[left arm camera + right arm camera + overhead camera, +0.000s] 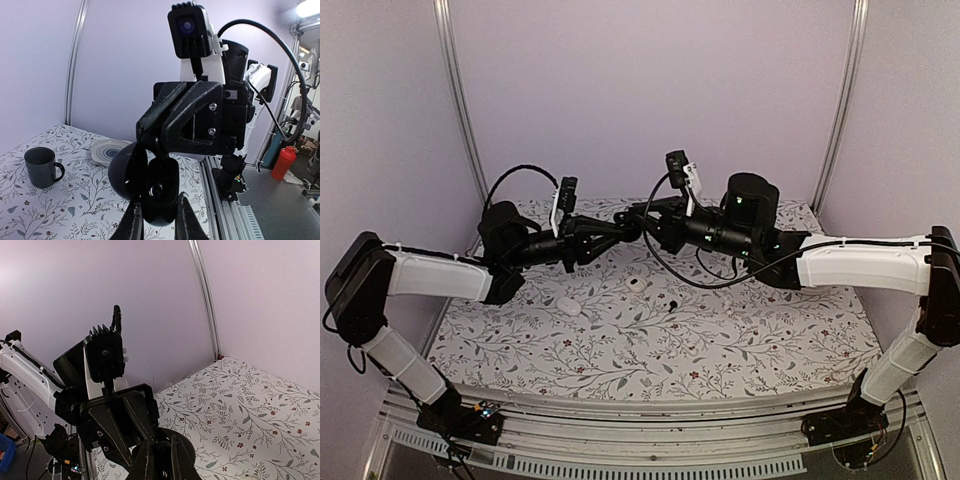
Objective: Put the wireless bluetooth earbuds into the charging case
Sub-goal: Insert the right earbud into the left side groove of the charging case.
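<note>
My left gripper (632,228) is shut on the open black charging case (161,197) and holds it in the air over the back of the table. In the left wrist view its fingers (133,224) clamp the case's lower half, and the round lid (120,175) swings out to the left. A glossy nub shows inside the case. My right gripper (650,218) meets the case from the other side. In the right wrist view its fingertips (146,462) are close together on a small dark piece, over the case (186,450). A second black earbud (672,303) lies on the table.
A white oval object (570,306) and a small white piece with a dark spot (638,284) lie on the floral table. A grey mug (42,166) and a striped plate (107,150) stand toward the right back. A red bottle (283,162) stands off the table.
</note>
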`<state>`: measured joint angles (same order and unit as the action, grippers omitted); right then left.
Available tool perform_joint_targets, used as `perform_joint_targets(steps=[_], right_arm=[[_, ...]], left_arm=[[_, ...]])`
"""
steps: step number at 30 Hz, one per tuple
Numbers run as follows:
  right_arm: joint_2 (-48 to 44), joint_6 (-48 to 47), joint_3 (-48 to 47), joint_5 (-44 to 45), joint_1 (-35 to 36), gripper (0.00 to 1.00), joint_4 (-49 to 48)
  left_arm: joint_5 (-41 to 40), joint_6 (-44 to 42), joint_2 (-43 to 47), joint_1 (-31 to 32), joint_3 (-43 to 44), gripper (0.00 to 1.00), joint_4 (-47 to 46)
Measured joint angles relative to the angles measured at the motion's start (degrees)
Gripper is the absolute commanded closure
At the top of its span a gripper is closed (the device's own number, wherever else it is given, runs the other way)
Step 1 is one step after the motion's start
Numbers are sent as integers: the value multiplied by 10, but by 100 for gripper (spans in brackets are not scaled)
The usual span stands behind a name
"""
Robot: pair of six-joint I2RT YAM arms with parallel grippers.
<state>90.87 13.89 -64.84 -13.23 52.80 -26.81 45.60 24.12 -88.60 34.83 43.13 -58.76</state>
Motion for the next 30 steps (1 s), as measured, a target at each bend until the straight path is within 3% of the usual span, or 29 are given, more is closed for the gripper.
perform_joint_targets(steps=[28,30], right_arm=[[0,-19,-3,21,8,82,7],[1,-20,-3,21,9,77,12]], left_arm=[[-14,-25,17,0,0,100,34],[-16,-26,22,-1,0,100,33]])
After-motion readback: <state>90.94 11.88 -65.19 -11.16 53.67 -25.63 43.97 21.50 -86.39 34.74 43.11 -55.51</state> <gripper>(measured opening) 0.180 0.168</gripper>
